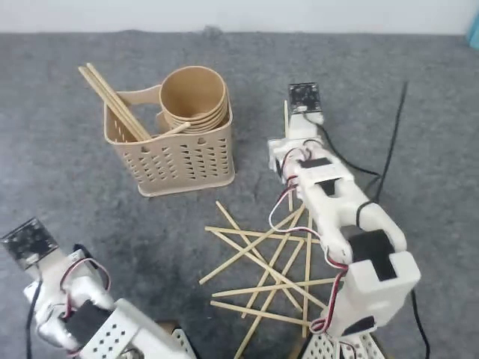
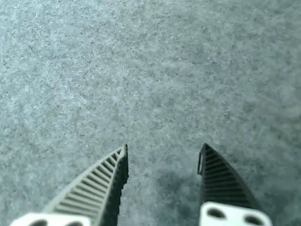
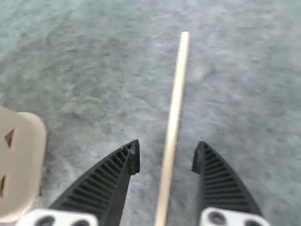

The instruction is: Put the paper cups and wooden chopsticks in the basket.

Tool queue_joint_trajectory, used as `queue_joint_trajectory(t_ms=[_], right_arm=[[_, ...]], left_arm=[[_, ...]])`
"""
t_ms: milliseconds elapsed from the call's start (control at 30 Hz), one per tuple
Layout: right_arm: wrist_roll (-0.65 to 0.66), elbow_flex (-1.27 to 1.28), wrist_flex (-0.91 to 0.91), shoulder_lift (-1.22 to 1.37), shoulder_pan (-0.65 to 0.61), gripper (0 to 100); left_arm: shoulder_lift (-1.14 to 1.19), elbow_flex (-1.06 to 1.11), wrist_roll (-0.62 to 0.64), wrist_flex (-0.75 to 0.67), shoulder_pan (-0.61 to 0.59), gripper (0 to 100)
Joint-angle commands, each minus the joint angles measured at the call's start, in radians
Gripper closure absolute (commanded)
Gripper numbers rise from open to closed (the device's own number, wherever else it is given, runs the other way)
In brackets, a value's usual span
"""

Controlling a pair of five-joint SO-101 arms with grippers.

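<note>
Straddling one chopstick (image 3: pixel 176 94) right of the basket (image 1: pixel 179 161), the right gripper (image 3: pixel 167 142) has its jaws spread, gaps on both sides. Closing off-centre could roll the stick away or pinch one end so it swings. The cups (image 1: pixel 193 93) sit in the basket; loose sticks (image 1: pixel 269 262) lie toward the mat's (image 1: pixel 90 224) near edge. The left gripper (image 2: pixel 163 149) hangs spread at the near left corner

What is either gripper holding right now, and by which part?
The left gripper is open and holds nothing. A wooden chopstick runs through the right gripper, whose open fingers stand clear of it on both sides, so no grip shows.
</note>
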Motion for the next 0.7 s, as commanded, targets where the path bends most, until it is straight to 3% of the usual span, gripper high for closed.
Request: queue_joint_trajectory(t_ms=[0,167,667], right_arm=[[0.014,-0.068,-0.111,0.016,-0.002,84.6],[0.014,-0.146,-0.266,0.133,0.019,87.0],[0.017,-0.233,-0.266,0.263,0.041,92.9]], left_arm=[[-0.005,-0.002,-0.012,0.002,0.002,77],[-0.005,-0.002,-0.015,0.003,-0.005,77],[-0.003,-0.002,-0.020,0.005,0.000,77]])
